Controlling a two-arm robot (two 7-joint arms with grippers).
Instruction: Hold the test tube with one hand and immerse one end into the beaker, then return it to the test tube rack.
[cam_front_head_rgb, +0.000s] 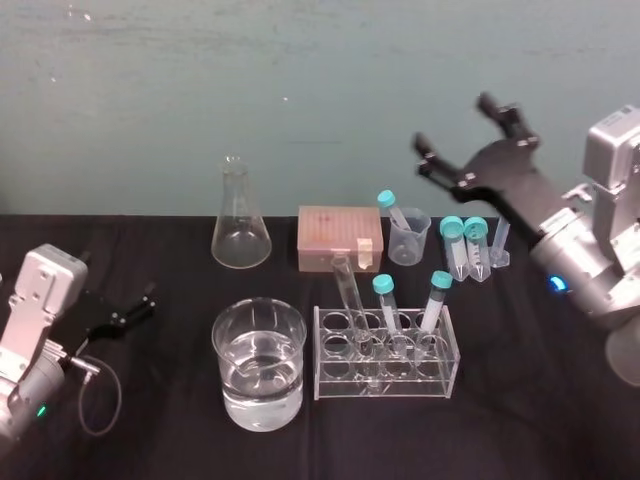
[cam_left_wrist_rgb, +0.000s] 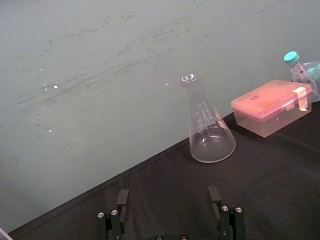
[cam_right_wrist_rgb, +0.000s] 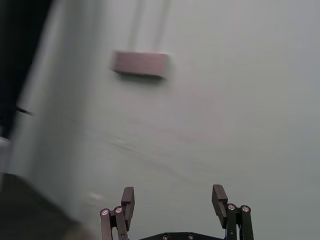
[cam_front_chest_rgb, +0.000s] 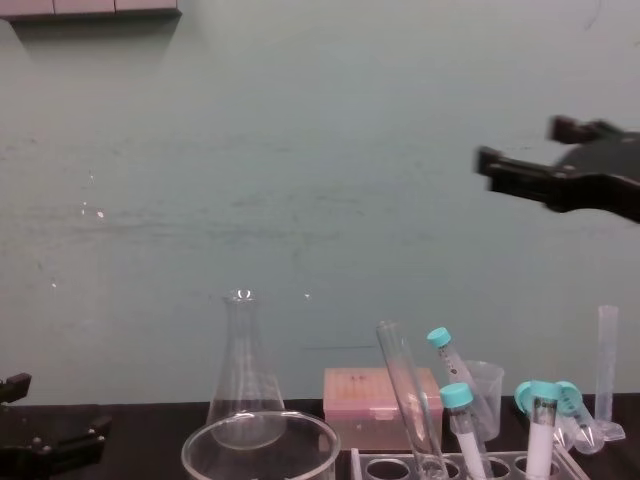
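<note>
While the black table (cam_front_head_rgb: 530, 430) lies spread under all the glassware, the test tube rack (cam_front_head_rgb: 335, 382) stands near its middle and serves as the mark for everything else.

The right gripper (cam_front_head_rgb: 452, 122) hangs high above and behind the rack, off toward the rack's right end, with its two black fingers spread wide and nothing between them. The chest view shows it (cam_front_chest_rgb: 518, 143) well up against the wall, and its own wrist camera shows the same open jaws (cam_right_wrist_rgb: 173, 197). The left gripper (cam_front_head_rgb: 148, 300) sits low over the table, far out beyond the rack's left end. Its fingers are also apart and empty (cam_left_wrist_rgb: 167, 197).

Just beside the rack's left end stands the beaker (cam_front_head_rgb: 259, 412), partly filled with clear liquid. Behind the rack are a conical flask (cam_front_head_rgb: 240, 235) toward the left, a pink box (cam_front_head_rgb: 335, 235) straight back, and a small plastic beaker (cam_front_head_rgb: 409, 240) beside that.

The test tube (cam_front_head_rgb: 350, 295) stands in a hole near the rack's left end. It leans with its open mouth tilted back and left, well apart from and far below the right gripper. Turquoise-capped tubes (cam_front_head_rgb: 386, 300) share the rack.
</note>
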